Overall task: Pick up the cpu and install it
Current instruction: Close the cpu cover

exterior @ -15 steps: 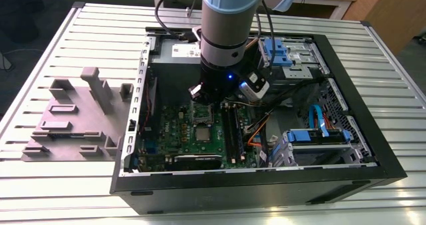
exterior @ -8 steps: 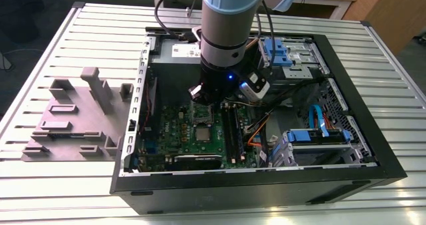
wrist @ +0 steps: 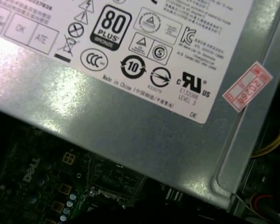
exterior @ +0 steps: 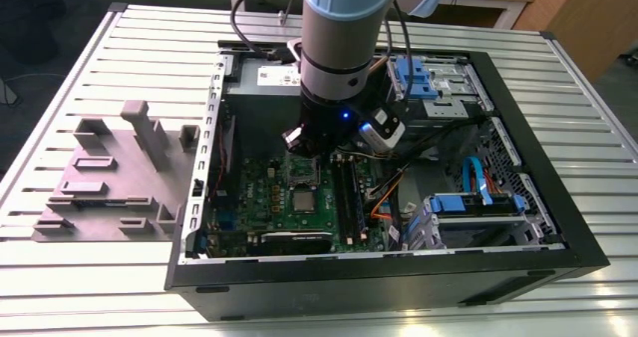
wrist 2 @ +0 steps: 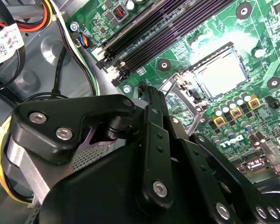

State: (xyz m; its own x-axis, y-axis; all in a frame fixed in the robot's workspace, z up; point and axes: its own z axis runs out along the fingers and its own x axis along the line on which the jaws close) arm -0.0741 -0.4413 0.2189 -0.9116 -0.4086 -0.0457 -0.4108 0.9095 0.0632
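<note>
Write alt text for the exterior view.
A robot arm reaches down into an open black computer case on a slatted metal table, above the green motherboard where the silvery cpu sits. A grey plastic tray lies outside the case, at the exterior view's left.

This looks like a robotics lab or test workshop. A robot arm (exterior: 344,31) hangs over a ribbed metal bench (exterior: 100,68). The bench carries an open computer case (exterior: 379,285) lying on its side, its green circuit board (exterior: 274,202) bare, and a grey moulded plastic tray (exterior: 110,180) beside it. Wooden office furniture (exterior: 588,16) stands behind the bench, and the first wrist view looks onto a labelled power supply box (wrist: 130,130).
</note>
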